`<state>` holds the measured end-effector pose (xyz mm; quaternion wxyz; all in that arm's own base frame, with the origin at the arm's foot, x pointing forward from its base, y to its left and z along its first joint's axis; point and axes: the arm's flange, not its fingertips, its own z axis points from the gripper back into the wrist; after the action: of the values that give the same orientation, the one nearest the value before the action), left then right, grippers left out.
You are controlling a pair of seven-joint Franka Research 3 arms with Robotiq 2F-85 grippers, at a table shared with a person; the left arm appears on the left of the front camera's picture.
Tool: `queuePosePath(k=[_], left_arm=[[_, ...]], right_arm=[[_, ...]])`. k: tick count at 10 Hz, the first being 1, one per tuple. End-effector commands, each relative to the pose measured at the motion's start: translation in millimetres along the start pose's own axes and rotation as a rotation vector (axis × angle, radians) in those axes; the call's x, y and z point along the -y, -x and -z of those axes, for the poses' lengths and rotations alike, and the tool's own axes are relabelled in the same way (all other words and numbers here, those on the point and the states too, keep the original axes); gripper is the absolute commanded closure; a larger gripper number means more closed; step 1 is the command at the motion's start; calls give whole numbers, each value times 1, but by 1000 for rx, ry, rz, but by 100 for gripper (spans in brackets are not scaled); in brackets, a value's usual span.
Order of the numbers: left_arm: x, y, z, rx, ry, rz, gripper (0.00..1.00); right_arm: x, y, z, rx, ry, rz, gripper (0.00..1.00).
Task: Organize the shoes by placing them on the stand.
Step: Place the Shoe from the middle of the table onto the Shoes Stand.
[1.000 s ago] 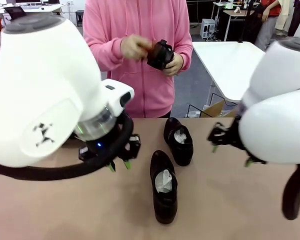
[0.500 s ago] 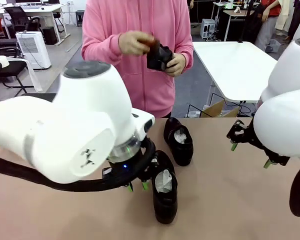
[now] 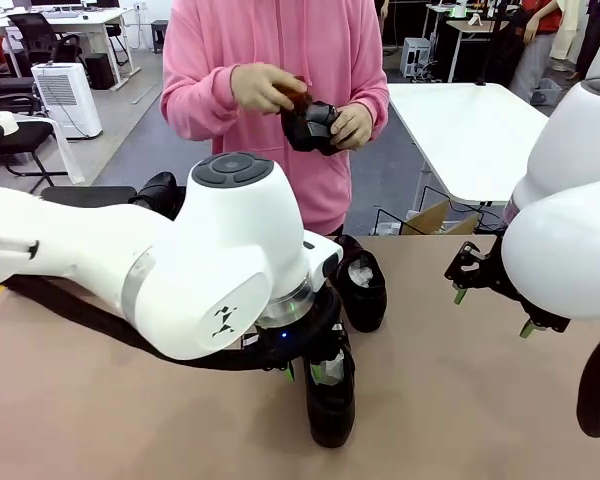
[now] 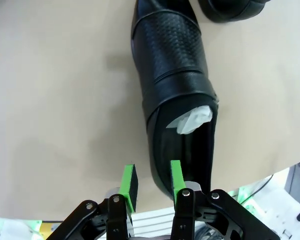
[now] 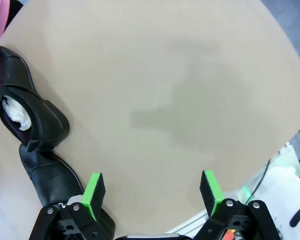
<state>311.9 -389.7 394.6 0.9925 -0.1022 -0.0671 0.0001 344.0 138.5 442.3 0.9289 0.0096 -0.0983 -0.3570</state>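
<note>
The left arm's bulky white body fills the middle of the front view and hides much of the counter (image 3: 460, 400) behind it, along with most of the stand (image 3: 85, 195), of which a dark flat strip shows at the far left. A black shoe (image 3: 160, 190) peeks out at the strip's right end, half covered by the arm, so whether it rests on the stand is hard to tell. The left end effector (image 3: 302, 374) sits low at the heel end of the near shoe (image 3: 332, 410), largely masked by its own wrist. From the left wrist the left end effector (image 4: 152, 167) is partly open, one green pad outside the near shoe (image 4: 172, 65) and the other over its opening. The two straddle the side wall near the heel, with bare counter visible between the outer pad and the leather, so nothing is clamped. White paper (image 4: 192, 120) shows inside the opening. The far shoe (image 3: 365, 290) lies just beyond, its heel clear of the arm and its toe cut off at the top of the left wrist view (image 4: 230, 10). The right end effector (image 3: 492, 312) hangs above the right of the counter, jaws wide and empty. Below it (image 5: 151, 177) lies a broad bare stretch of counter running to the curved edge. At the far side a person holds a fourth shoe (image 3: 315, 125) in one hand and a brown brush-like thing in the other, well above the counter.
</note>
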Motion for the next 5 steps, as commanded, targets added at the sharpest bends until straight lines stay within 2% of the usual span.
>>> queuePosePath(k=[1, 5], left_arm=[[13, -6, 12, 14, -5, -19, 62], [17, -9, 38, -33, -57, -12, 62]], right_arm=[[0, -5, 1, -6, -20, -18, 0], [0, -5, 1, -6, -20, -18, 0]])
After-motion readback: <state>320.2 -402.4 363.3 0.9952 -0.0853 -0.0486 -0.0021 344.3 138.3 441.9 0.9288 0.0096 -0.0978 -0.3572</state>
